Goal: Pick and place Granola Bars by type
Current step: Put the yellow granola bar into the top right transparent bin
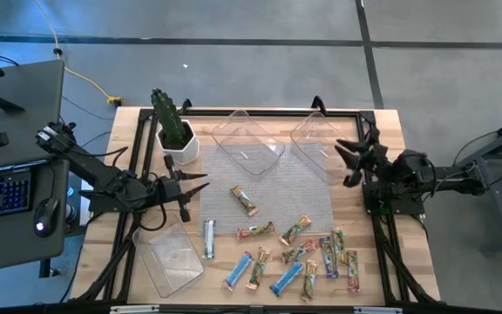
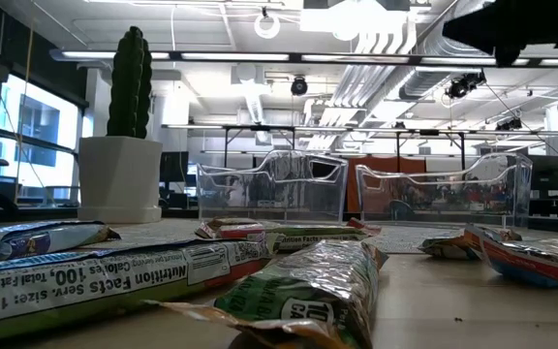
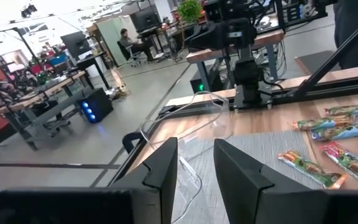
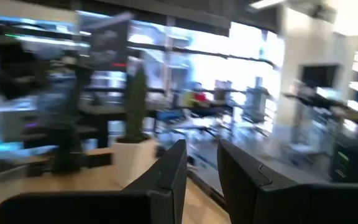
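Note:
Several wrapped granola bars lie flat on the near half of the table: a green-gold one (image 1: 245, 200) on the grey mat, a silver one (image 1: 208, 237), blue ones (image 1: 238, 270), a purple one (image 1: 329, 257), and red-tan ones (image 1: 255, 231). The low view shows them up close (image 2: 308, 281); some also appear in the left wrist view (image 3: 309, 168). My left gripper (image 1: 197, 190) (image 3: 194, 158) hovers open at the mat's left edge, left of the bars. My right gripper (image 1: 345, 161) (image 4: 201, 158) is open above the table's right side, near the far right tray. Neither touches anything.
Two clear plastic trays (image 1: 247, 139) (image 1: 316, 135) stand at the far side of the grey mat (image 1: 273, 174), and a third (image 1: 168, 257) at the near left. A cactus in a white pot (image 1: 174, 131) stands far left. A desk with keyboard and mouse lies left of the table.

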Action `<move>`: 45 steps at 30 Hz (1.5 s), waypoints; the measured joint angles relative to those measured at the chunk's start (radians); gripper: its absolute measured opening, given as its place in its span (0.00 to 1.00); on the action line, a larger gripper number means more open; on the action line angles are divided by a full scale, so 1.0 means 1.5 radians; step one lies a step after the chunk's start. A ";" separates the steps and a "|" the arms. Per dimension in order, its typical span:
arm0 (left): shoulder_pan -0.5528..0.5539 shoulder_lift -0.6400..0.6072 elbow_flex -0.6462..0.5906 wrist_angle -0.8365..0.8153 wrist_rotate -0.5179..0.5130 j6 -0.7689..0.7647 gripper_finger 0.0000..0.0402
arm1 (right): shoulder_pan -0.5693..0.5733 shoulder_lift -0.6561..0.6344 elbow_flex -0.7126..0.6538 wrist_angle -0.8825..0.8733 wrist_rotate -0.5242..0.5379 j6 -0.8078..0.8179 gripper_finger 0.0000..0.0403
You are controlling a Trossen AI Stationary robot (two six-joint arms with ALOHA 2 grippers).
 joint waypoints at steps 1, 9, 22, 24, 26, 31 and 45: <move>0.000 0.000 0.000 0.000 0.000 -0.001 0.25 | 0.000 0.000 0.000 0.000 0.023 0.001 0.18; 0.000 0.000 0.000 0.000 0.000 -0.001 0.25 | 0.000 0.004 0.000 -0.007 -0.065 -0.002 0.18; 0.000 0.000 0.000 0.001 -0.001 -0.001 0.25 | 0.000 0.249 0.030 0.198 -0.285 -0.070 0.33; 0.000 0.000 0.000 0.001 -0.001 -0.001 0.25 | 0.000 0.299 0.041 0.188 -0.282 -0.066 0.38; 0.000 0.000 0.000 0.001 -0.001 -0.001 0.25 | 0.000 0.347 0.053 0.179 -0.307 -0.059 0.44; 0.000 0.000 0.000 0.000 -0.001 -0.001 0.25 | 0.001 0.451 0.078 0.171 -0.479 -0.047 0.53; 0.000 0.000 0.000 0.000 -0.001 -0.002 0.25 | 0.057 0.743 0.087 0.124 -0.579 -0.046 0.56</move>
